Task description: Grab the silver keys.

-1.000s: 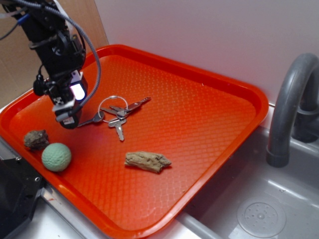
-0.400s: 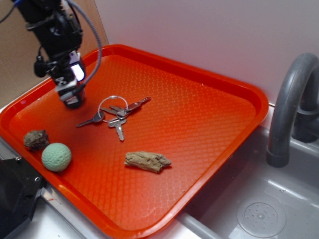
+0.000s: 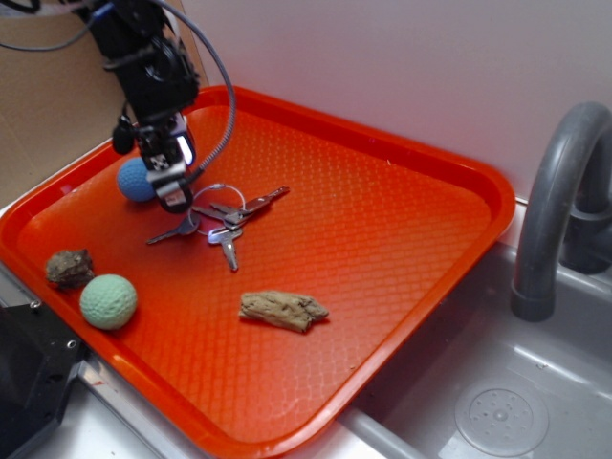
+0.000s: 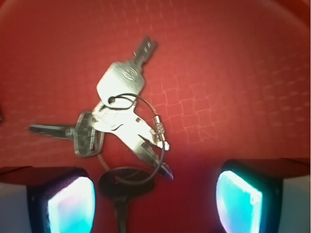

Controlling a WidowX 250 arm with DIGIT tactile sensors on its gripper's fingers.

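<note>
The silver keys (image 3: 226, 222) lie on the orange tray (image 3: 382, 220), left of its middle: several small keys fanned out on a thin wire ring. In the wrist view the keys (image 4: 121, 121) fill the middle, with one dark-headed key (image 4: 120, 187) lowest. My gripper (image 3: 175, 201) hangs just over the left edge of the ring and is open and empty. In the wrist view its two lit fingertips (image 4: 68, 204) stand wide apart at the bottom, and the gripper (image 4: 155, 204) has the dark key's head between them.
A blue ball (image 3: 134, 180) sits behind the gripper. A green ball (image 3: 108, 301) and a brown rock (image 3: 69, 268) lie at the tray's left front. A piece of wood (image 3: 283, 310) lies in front of the keys. A grey faucet (image 3: 555, 210) and sink (image 3: 497, 411) are at the right.
My gripper has moved from the tray's left side back and to the right, ending over the key ring's left edge. The blue ball has come into view. The keys have not moved.
</note>
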